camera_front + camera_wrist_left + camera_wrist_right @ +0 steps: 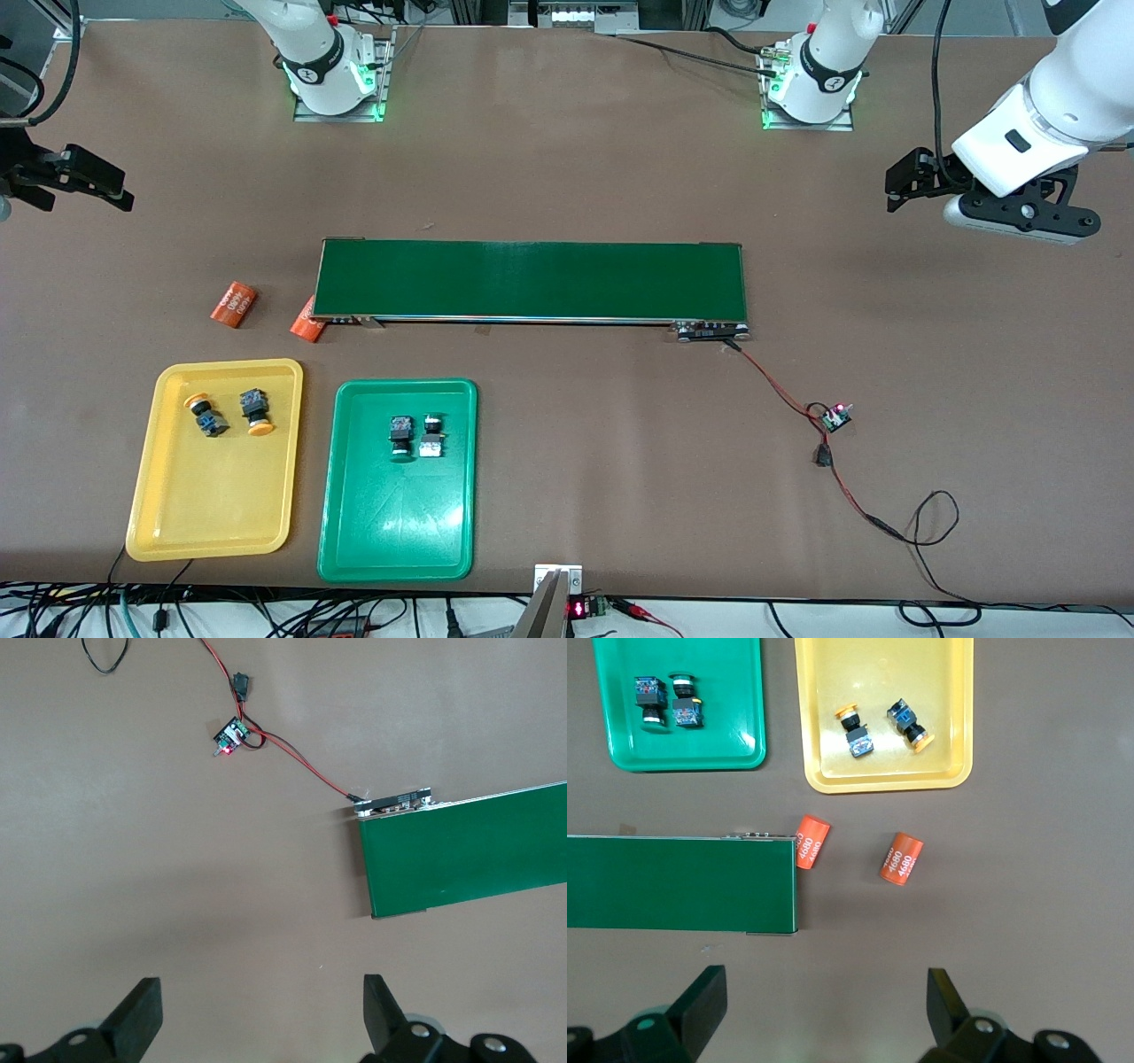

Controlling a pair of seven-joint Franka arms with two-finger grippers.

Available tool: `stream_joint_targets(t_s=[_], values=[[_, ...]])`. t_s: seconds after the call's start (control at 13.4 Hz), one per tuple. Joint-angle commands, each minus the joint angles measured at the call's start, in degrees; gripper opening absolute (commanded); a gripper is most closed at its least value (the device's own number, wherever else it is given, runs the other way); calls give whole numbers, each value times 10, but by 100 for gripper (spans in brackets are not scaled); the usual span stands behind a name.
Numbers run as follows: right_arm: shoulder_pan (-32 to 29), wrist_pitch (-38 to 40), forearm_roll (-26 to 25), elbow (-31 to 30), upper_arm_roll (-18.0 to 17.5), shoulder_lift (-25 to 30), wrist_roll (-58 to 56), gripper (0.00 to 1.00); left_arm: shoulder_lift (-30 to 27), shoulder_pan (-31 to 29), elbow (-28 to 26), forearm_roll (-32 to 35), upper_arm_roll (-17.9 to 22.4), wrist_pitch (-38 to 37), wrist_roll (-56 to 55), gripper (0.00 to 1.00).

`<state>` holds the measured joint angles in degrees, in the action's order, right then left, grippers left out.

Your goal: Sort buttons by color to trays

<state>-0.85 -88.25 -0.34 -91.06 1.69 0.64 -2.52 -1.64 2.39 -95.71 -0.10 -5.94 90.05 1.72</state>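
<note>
Two yellow-orange buttons lie in the yellow tray. Two green buttons lie in the green tray. The right wrist view shows the same: yellow buttons in the yellow tray, green buttons in the green tray. My left gripper is open and empty, over bare table at the left arm's end. My right gripper is open and empty, over bare table at the right arm's end.
A long dark-green conveyor belt lies across the table's middle. Two orange "4680" cylinders lie by its right-arm end, between belt and trays. A small controller board with red-black wires lies nearer the front camera, off the belt's left-arm end.
</note>
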Motion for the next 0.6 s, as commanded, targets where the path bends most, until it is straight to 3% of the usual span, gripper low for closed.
stream_joint_targets(t_s=[0.0, 0.52], values=[[-10, 0, -7, -7, -5, 8, 8, 100, 4, 2, 14, -7, 2, -12, 7, 100], [-11, -1, 0, 8, -5, 2, 1, 100, 4, 2, 14, -7, 2, -12, 7, 100]])
